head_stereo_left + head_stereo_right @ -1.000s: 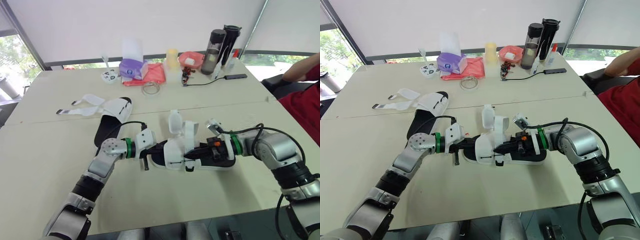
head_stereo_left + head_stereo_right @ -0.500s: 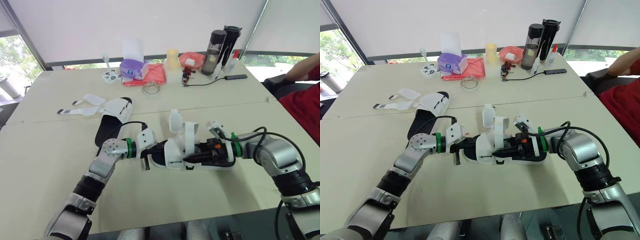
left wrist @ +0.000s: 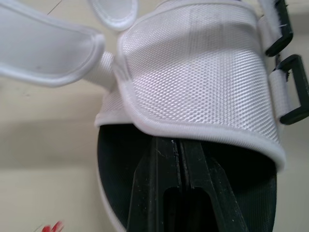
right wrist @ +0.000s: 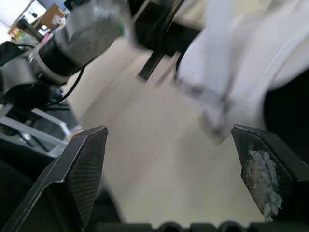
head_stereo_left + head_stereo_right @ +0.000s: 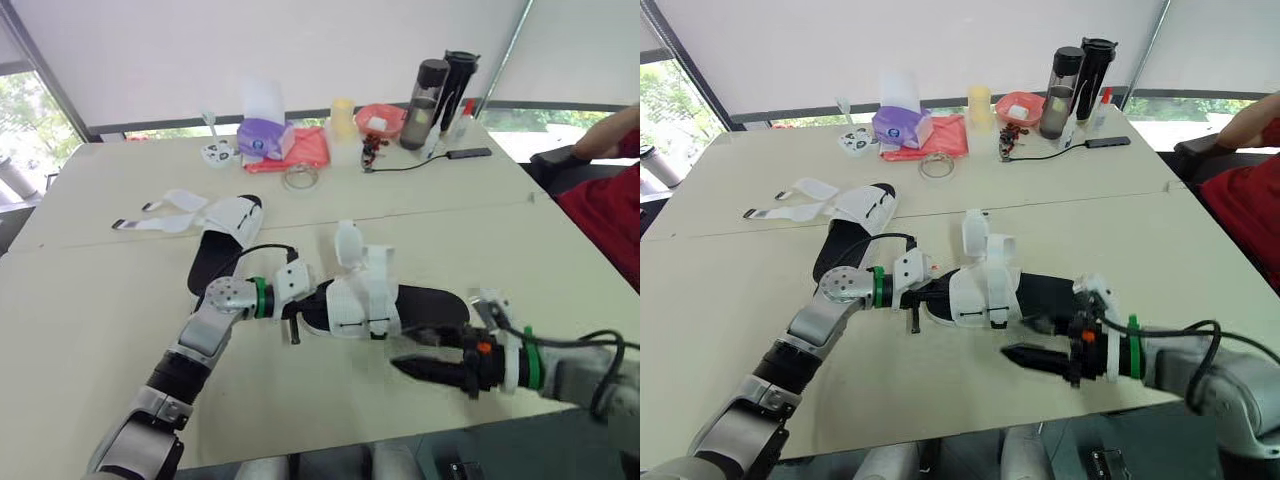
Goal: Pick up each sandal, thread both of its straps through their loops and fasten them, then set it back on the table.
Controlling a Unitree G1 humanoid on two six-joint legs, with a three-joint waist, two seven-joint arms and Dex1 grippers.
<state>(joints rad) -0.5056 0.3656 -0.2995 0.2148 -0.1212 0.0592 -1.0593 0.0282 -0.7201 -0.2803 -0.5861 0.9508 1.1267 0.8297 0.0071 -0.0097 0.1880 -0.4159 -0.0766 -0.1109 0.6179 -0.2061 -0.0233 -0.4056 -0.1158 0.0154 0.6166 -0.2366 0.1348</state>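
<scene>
The near sandal (image 5: 365, 297), black sole with white straps, lies on the table (image 5: 90, 330) in front of me; its front strap stands up loose. My left gripper (image 5: 312, 304) is shut at the toe end, its fingers (image 3: 176, 169) lying together on the black footbed under the white front strap (image 3: 203, 63). My right gripper (image 5: 408, 352) is open, off the sandal, low over the table beside its heel side; its fingers (image 4: 87, 159) stand wide apart with nothing between them. The second sandal (image 5: 228, 228) lies further back on the left, straps spread out.
At the far side stand two dark bottles (image 5: 432, 90), a red bowl (image 5: 382, 118), a yellow cup (image 5: 343, 115), a purple pack (image 5: 265, 135) on red cloth, a tape roll (image 5: 298, 178) and a cable (image 5: 425, 160). A person's red sleeve (image 5: 610, 190) is at the right.
My right gripper has opened, let go of the near sandal's strap and drawn back toward the table's near edge. The left gripper and the sandal have stayed put.
</scene>
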